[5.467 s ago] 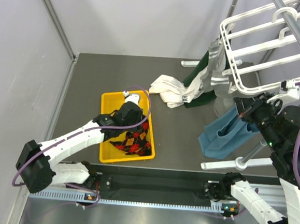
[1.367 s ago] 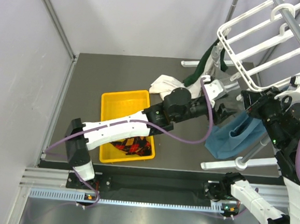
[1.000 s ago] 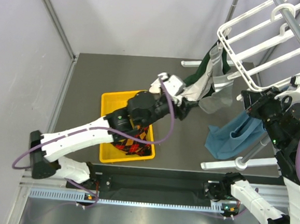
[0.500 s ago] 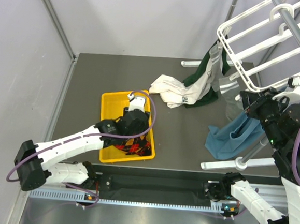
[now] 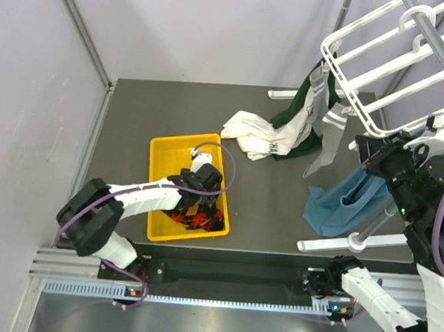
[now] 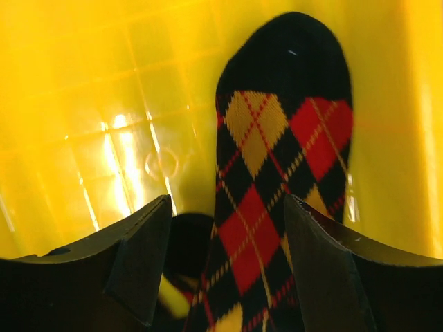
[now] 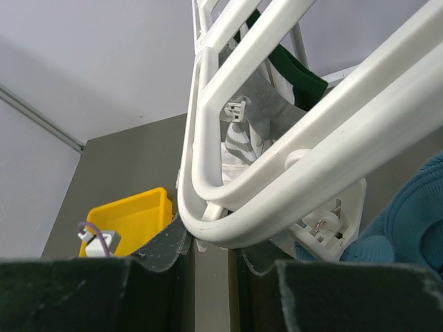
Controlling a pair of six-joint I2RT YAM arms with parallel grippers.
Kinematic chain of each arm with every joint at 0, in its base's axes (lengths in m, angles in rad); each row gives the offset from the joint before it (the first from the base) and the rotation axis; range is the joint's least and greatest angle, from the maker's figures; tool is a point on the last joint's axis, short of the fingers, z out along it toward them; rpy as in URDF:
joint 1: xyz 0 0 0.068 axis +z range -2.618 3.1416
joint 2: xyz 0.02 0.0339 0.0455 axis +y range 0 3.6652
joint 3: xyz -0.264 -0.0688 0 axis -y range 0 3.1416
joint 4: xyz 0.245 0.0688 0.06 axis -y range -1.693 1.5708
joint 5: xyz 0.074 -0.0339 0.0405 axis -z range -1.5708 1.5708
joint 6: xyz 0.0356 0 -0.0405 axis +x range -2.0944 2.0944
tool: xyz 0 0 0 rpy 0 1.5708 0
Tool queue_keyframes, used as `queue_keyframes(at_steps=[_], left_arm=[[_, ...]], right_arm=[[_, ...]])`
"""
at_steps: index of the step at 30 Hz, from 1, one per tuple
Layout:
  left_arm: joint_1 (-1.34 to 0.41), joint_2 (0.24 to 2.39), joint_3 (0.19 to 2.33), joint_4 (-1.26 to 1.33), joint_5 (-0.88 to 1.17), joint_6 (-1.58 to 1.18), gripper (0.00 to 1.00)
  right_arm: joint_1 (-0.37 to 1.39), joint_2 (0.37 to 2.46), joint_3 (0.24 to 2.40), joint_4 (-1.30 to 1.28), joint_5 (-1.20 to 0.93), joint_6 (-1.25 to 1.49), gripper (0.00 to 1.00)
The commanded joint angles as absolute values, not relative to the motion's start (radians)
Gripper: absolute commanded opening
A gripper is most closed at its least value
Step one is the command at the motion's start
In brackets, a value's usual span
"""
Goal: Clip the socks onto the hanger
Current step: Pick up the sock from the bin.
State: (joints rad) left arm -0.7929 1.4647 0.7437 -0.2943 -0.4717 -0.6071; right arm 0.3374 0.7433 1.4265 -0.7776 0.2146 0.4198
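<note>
The argyle socks (image 5: 201,214) lie in a yellow tray (image 5: 164,144). My left gripper (image 5: 198,189) is down in the tray, open. In the left wrist view its gripper (image 6: 227,205) straddles one argyle sock (image 6: 277,159) without closing on it. The white hanger (image 5: 383,67) hangs at the upper right. A light grey sock (image 5: 329,140) dangles from its near-left side. My right gripper (image 5: 366,153) is shut on the hanger's lower corner. In the right wrist view that rim (image 7: 228,228) sits between the fingers of the right gripper (image 7: 211,250), with the grey sock (image 7: 256,131) and a clip (image 7: 237,109) behind.
A white cloth (image 5: 249,133) and a dark green garment (image 5: 300,134) lie behind the tray. A blue cloth (image 5: 341,200) lies at the right by the stand's white foot (image 5: 347,242). The grey stand pole (image 5: 440,46) crosses the hanger. The tray also shows in the right wrist view (image 7: 131,214).
My left arm reached to the hanger with the grey sock, left it hanging there, then swung back down into the yellow tray over the argyle socks. The right gripper stayed on the hanger.
</note>
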Motion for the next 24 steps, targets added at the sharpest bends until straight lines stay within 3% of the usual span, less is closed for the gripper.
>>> queue_keyframes(at_steps=[1, 5, 7, 8, 10, 11, 15, 24], left_arm=[[-0.769, 1.532, 0.791, -0.164, -0.466, -0.597, 0.7], [-0.755, 1.632, 0.847, -0.169, -0.466, -0.597, 0.68], [-0.753, 1.695, 0.873, -0.202, -0.48, -0.6, 0.6], [-0.753, 1.707, 0.893, -0.23, -0.488, -0.603, 0.48], [-0.753, 1.715, 0.896, -0.241, -0.514, -0.6, 0.34], [-0.749, 1.703, 0.896, -0.242, -0.523, -0.595, 0.2], [-0.736, 1.596, 0.914, -0.251, -0.586, -0.545, 0.0], [-0.71, 1.336, 1.118, -0.273, -0.618, -0.348, 0.0]], right_arm=[[0.339, 0.746, 1.407, -0.824, 0.186, 0.414, 0.0], [0.337, 0.741, 1.404, -0.827, 0.187, 0.413, 0.0], [0.337, 0.738, 1.404, -0.83, 0.187, 0.413, 0.0], [0.337, 0.738, 1.404, -0.834, 0.189, 0.413, 0.0], [0.337, 0.741, 1.405, -0.839, 0.19, 0.413, 0.0], [0.339, 0.741, 1.407, -0.839, 0.189, 0.413, 0.0], [0.337, 0.744, 1.41, -0.839, 0.186, 0.414, 0.0], [0.337, 0.746, 1.402, -0.833, 0.179, 0.422, 0.0]])
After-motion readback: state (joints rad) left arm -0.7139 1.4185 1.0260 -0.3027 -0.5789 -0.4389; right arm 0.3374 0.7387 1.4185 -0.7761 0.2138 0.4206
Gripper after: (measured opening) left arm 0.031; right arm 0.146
